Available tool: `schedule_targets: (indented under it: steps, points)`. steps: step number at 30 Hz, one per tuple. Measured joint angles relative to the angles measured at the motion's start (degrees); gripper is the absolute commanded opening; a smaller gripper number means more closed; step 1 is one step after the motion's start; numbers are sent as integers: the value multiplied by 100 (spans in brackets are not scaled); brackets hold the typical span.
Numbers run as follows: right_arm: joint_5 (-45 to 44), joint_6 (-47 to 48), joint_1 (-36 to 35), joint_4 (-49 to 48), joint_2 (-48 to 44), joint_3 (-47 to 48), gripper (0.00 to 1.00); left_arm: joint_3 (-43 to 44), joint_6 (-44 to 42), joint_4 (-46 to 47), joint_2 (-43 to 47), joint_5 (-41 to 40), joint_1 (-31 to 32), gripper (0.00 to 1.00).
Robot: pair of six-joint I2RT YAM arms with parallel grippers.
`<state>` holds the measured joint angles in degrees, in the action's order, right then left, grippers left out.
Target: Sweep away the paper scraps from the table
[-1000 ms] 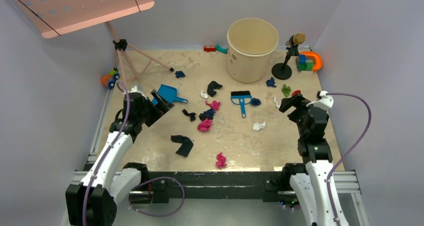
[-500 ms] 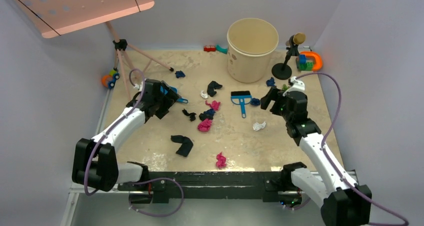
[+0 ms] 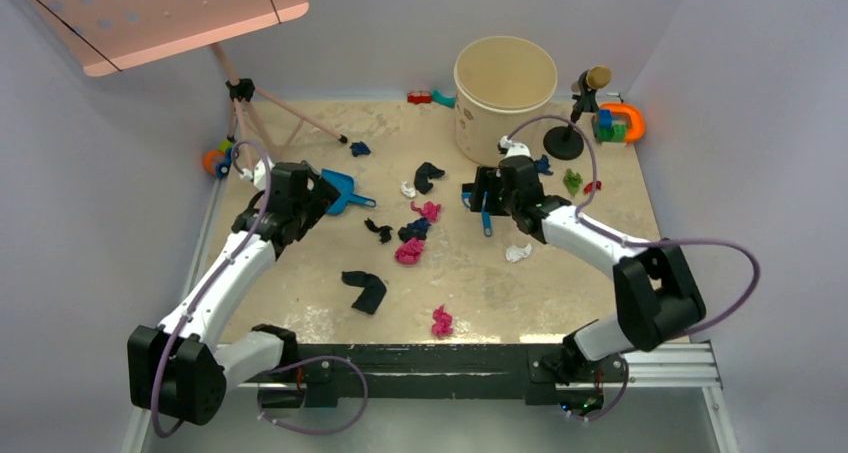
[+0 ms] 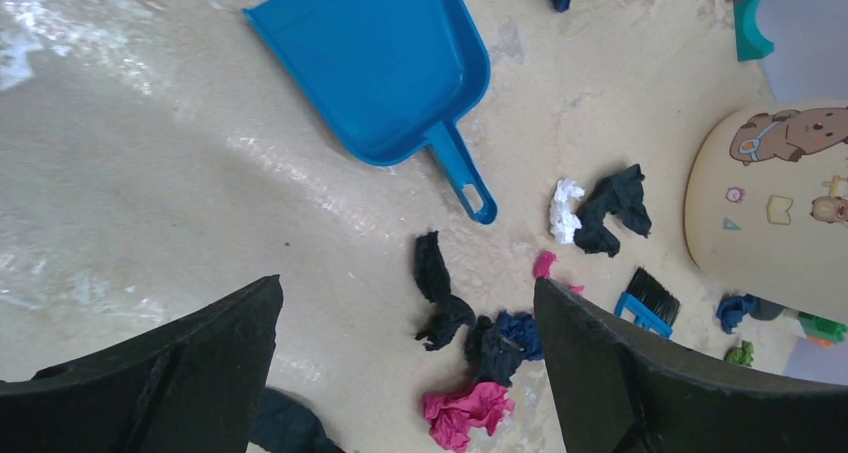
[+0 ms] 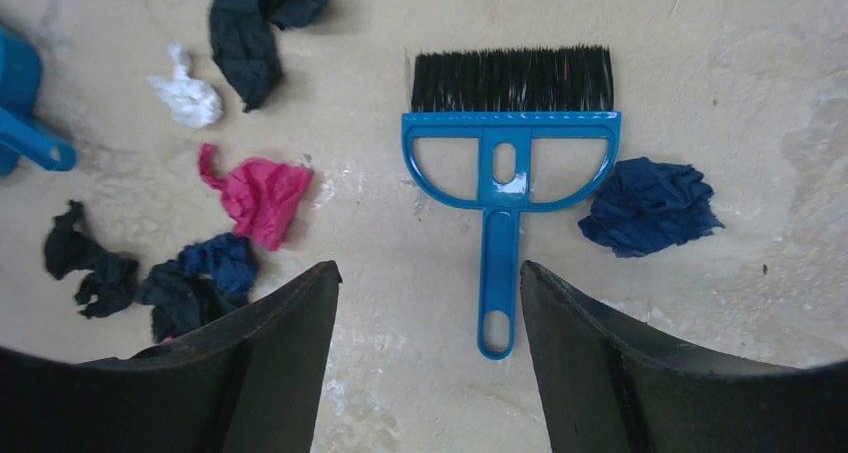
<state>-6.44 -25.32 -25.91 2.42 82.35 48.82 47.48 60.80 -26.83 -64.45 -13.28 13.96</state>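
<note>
A pink tripod (image 3: 262, 113) stands at the back left of the table (image 3: 300, 283), with a small orange and blue toy (image 3: 218, 159) by its foot. Just in front hangs the left gripper (image 3: 303, 195), its two fingers spread wide with nothing between them. The blue dustpan (image 3: 337, 187) lies flat just beyond the fingertips, its handle pointing toward the middle of the table (the wrist camera looks down on it (image 4: 380, 63) at a slant).

The paper scraps (image 3: 409, 251) are strewn over the tabletop. A dark blue wad (image 3: 359, 149) sits near a tripod leg, and black, blue and magenta pieces are bunched in the middle. A big black wad (image 3: 367, 290) lies nearer the front, with a magenta wad (image 3: 441, 321) close to the front edge. A white wad (image 3: 518, 252) lies right of centre.

The right gripper (image 3: 483, 191) is stretched in over the blue brush (image 3: 487, 223), fingers parted. From its wrist camera the brush (image 5: 510, 143) lies flat, bristles away and handle in line with the gap between the fingers. I cannot tell whether they touch it. A navy wad (image 5: 650, 208) sits just beside the brush head.

Behind stands a beige tub (image 3: 505, 98). Further right are a green scrap (image 3: 572, 181) and bright toys (image 3: 620, 123) in the back corner.
</note>
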Motion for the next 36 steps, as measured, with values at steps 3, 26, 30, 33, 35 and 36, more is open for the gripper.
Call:
schedule_targets:
  steps: [3,26,30,33,35,36]
  points:
    - [-4,-7,-44,-48,450,85,65,-37,-107,-249,293,-221,0,99]
    - [-820,-188,-295,498,1958,828,25,-522,-354,-522,1091,-365,0,98]
    - [-855,-256,-302,529,1958,826,15,-525,-365,-518,1110,-350,0,98]
    - [-870,-304,-326,540,1880,763,15,-564,-542,-409,1145,-181,-2,98]
    - [-852,-319,-350,656,1714,680,15,-636,-774,-192,1163,177,-2,98]
    - [-815,-323,-365,754,1556,643,15,-708,-922,59,1163,501,-4,98]
